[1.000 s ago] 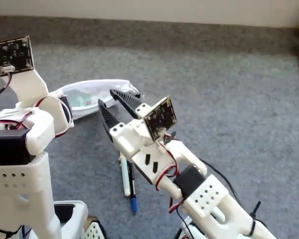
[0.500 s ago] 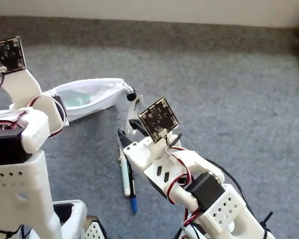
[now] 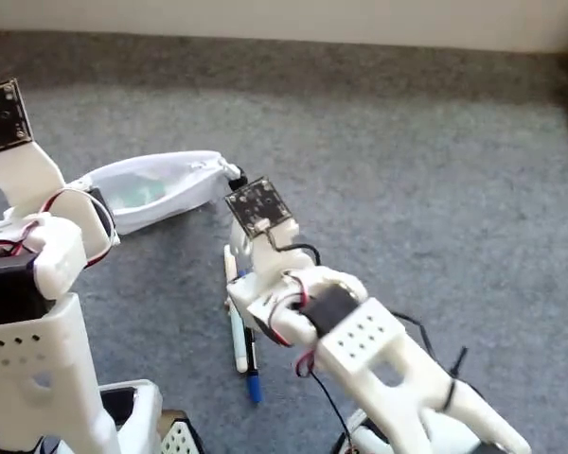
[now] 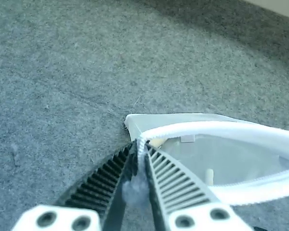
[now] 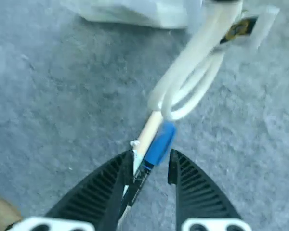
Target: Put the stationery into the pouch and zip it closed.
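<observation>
Your left claw (image 4: pixel 140 150) is clamped on one end of the white pouch (image 4: pixel 216 159), whose mouth gapes open. Your right claw (image 5: pixel 150 158) has its fingers apart, astride the pens (image 5: pixel 156 144) lying on the grey carpet (image 5: pixel 53 96), near the pouch's white cord loop (image 5: pixel 188 82).

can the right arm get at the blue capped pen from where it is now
Probably yes: the right tool is open astride the blue-capped pen, with nothing between them.
</observation>
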Action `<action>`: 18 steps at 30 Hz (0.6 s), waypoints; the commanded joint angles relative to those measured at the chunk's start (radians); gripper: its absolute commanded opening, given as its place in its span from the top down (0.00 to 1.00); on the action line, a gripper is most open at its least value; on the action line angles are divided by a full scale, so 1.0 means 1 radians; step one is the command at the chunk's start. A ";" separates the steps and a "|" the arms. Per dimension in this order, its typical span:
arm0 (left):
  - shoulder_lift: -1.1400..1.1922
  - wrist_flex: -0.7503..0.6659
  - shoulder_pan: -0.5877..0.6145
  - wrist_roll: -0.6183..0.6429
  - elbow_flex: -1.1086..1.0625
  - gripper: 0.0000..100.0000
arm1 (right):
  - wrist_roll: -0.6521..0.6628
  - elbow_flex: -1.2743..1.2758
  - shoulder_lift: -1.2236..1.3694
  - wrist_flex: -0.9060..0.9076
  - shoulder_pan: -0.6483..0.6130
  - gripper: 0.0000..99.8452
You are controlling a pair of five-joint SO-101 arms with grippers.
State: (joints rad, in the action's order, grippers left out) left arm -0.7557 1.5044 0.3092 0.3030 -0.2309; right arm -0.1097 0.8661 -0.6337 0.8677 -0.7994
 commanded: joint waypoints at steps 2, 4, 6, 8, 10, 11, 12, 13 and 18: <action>0.001 0.000 0.019 -0.003 -0.005 0.99 | -0.034 -0.127 0.177 -0.019 0.045 0.88; 0.001 0.000 0.019 -0.003 -0.005 0.99 | -0.061 -0.163 0.252 -0.021 0.050 0.88; 0.001 0.000 0.019 -0.003 -0.005 0.99 | -0.068 -0.191 0.314 -0.021 0.048 0.88; 0.001 -0.002 0.019 -0.003 -0.005 0.99 | -0.069 -0.211 0.364 -0.021 0.044 0.88; 0.001 -0.002 0.028 -0.003 -0.007 0.99 | -0.089 -0.237 0.407 -0.021 0.044 0.88; 0.001 -0.002 0.042 -0.003 -0.007 0.99 | -0.098 -0.249 0.426 -0.021 0.044 0.88; 0.001 -0.002 0.053 -0.003 -0.007 0.99 | -0.104 -0.259 0.441 -0.021 0.044 0.88; 0.001 -0.002 0.062 -0.003 -0.007 0.99 | -0.109 -0.268 0.458 -0.021 0.044 0.88; 0.001 -0.006 0.088 -0.003 -0.007 0.99 | -0.109 -0.298 0.516 -0.022 0.044 0.88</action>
State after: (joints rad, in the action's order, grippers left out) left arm -0.7557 1.5044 0.3690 0.3030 -0.2309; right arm -0.2094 0.6360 -0.1181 0.8661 -0.7656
